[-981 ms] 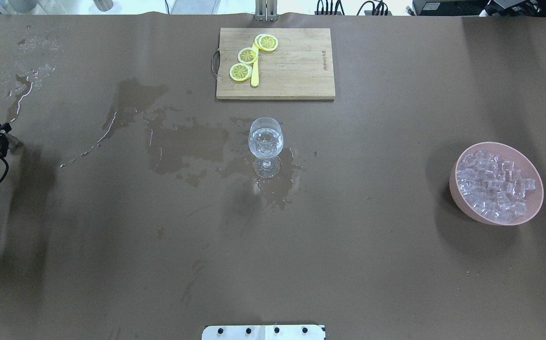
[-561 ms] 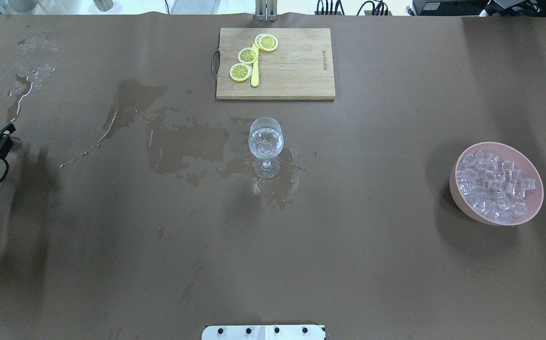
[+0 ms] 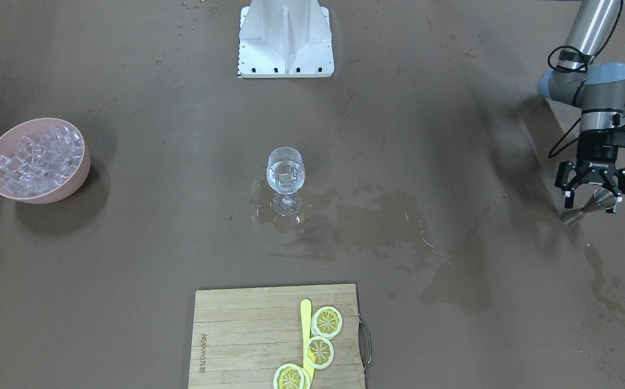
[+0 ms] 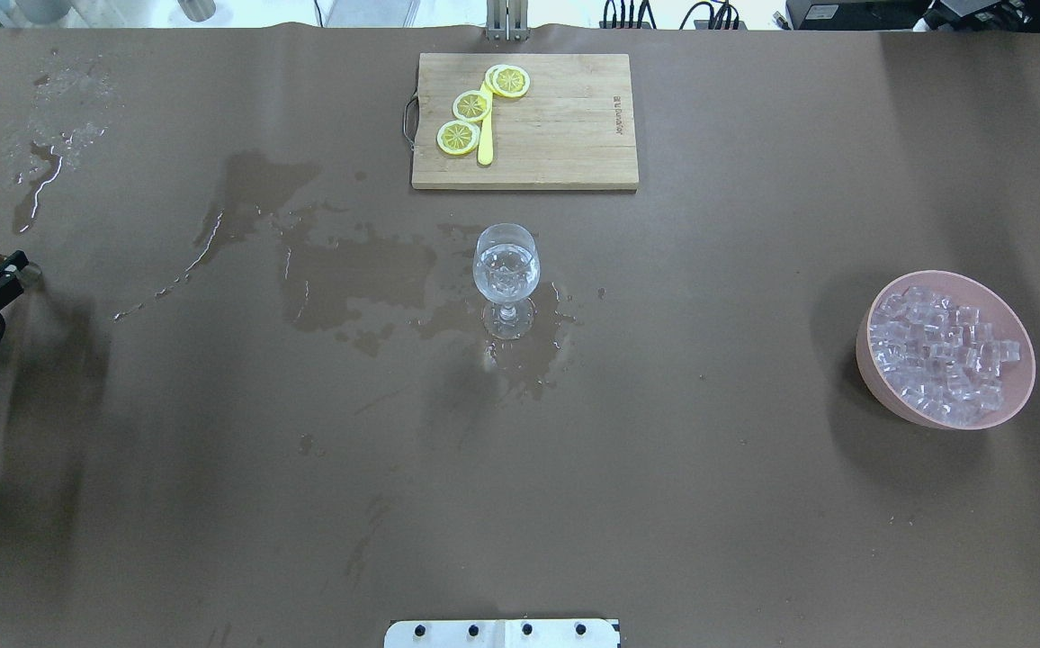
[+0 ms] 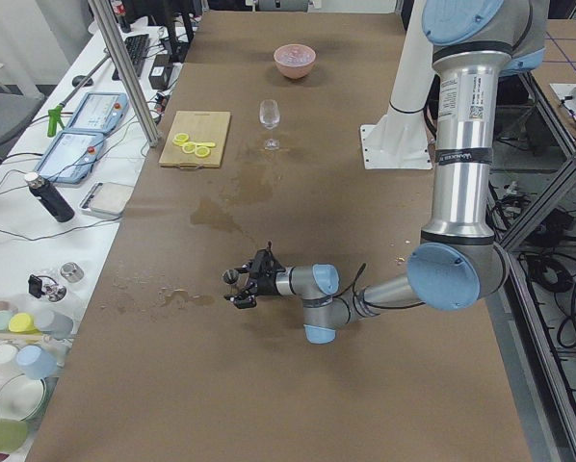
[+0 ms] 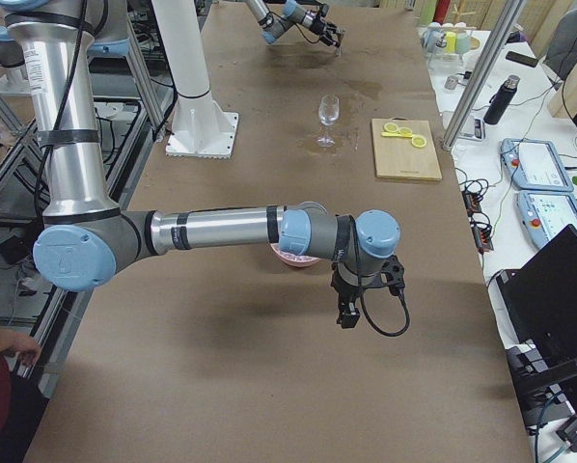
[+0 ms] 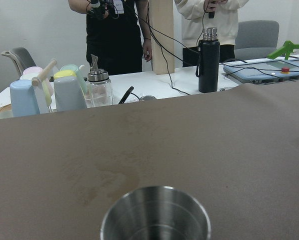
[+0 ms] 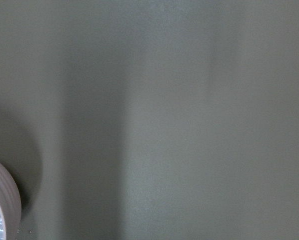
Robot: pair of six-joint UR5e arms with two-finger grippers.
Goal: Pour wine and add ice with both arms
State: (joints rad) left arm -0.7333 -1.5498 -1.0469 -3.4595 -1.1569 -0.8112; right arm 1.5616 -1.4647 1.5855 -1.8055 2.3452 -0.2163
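Jigger (image 3: pixel 602 201) upright, mouth up, long axis near-vertical, between open left jaws; right jaws: cannot tell.

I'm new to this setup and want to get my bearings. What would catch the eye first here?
A stemmed glass stands at the centre of the table, holding clear liquid, with wet patches spread around its foot and toward the robot's left. At the left end the left gripper has a metal jigger between its open fingers, while a pink bowl heaped with ice sits alone at the right end.
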